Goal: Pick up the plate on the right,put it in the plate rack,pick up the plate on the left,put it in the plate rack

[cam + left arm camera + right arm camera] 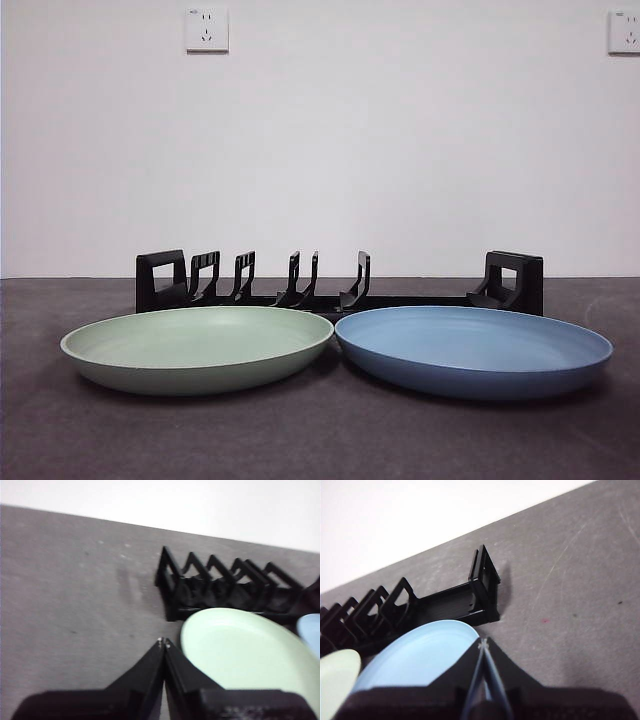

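Plate rack [340, 290] long axis runs L-R, prongs up. Green plate [197, 348] and blue plate [473, 350] flat in front. Left gripper [164, 642] and right gripper [483, 644] both clenched, holding nothing.

Two plates, green plate [196, 346] and blue plate [473, 348], one plate rack [340, 285]

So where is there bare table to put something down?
Bare table lies beyond the green plate and the rack's end, and beyond the blue plate at the other end. The middle is crowded: plates nearly touch, rack close behind.
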